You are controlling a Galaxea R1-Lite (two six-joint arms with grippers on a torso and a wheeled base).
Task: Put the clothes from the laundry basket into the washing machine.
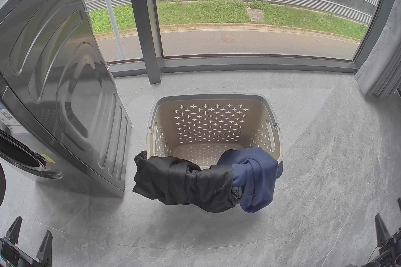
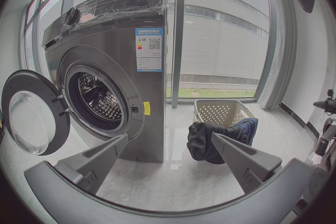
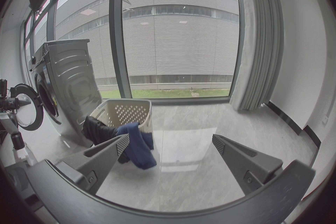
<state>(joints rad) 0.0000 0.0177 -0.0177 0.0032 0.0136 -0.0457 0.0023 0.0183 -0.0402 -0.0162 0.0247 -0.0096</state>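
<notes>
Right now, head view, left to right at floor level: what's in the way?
washing machine → black garment → blue garment → curtain. The two garments hang over the basket's near rim and touch each other.

A cream plastic laundry basket (image 1: 211, 119), its walls pierced with star-shaped holes, stands upright on the floor. Two garments hang over its rim at 6 o'clock: a black garment (image 1: 179, 184) toward 7 o'clock and a blue garment (image 1: 255, 178) toward 5 o'clock (their ends touch and look twisted together). At the basket's 9 o'clock stands a grey front-loading washing machine (image 1: 62, 84), its round door (image 2: 33, 112) swung open, showing the steel drum (image 2: 99, 100).
</notes>
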